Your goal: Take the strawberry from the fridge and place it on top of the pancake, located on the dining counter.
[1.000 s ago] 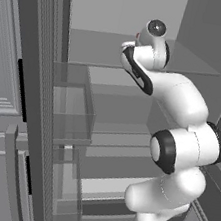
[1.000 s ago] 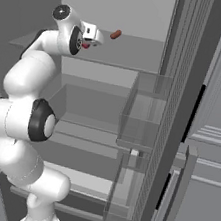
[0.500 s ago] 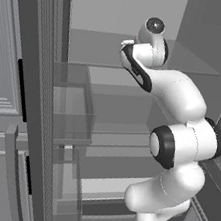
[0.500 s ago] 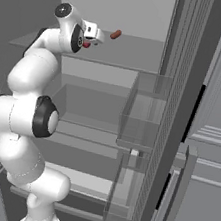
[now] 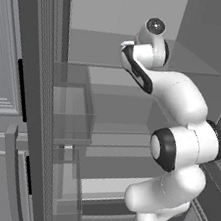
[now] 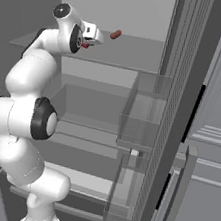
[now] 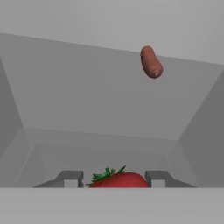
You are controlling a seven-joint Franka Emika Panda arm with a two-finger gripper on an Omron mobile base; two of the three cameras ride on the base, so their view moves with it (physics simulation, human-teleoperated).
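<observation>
We see the fridge [image 5: 123, 13] standing open, its grey interior stepped with glass shelves and clear door bins [image 6: 142, 112] that look empty. The white arm rises from below and reaches up to the top shelf [image 5: 92, 46], probably because that is where the fruit sits.

Through the hand camera, the strawberry [image 7: 119, 179] lies red with green leaves between the two fingertips [image 7: 70, 178] of the end effector [image 7: 114, 179], at the front of the shelf. The fingers stand apart on either side of it; we cannot tell whether they touch it.

Farther back on the same shelf lies a small brown sausage [image 7: 151, 62], well apart from the strawberry and no part of this job.
</observation>
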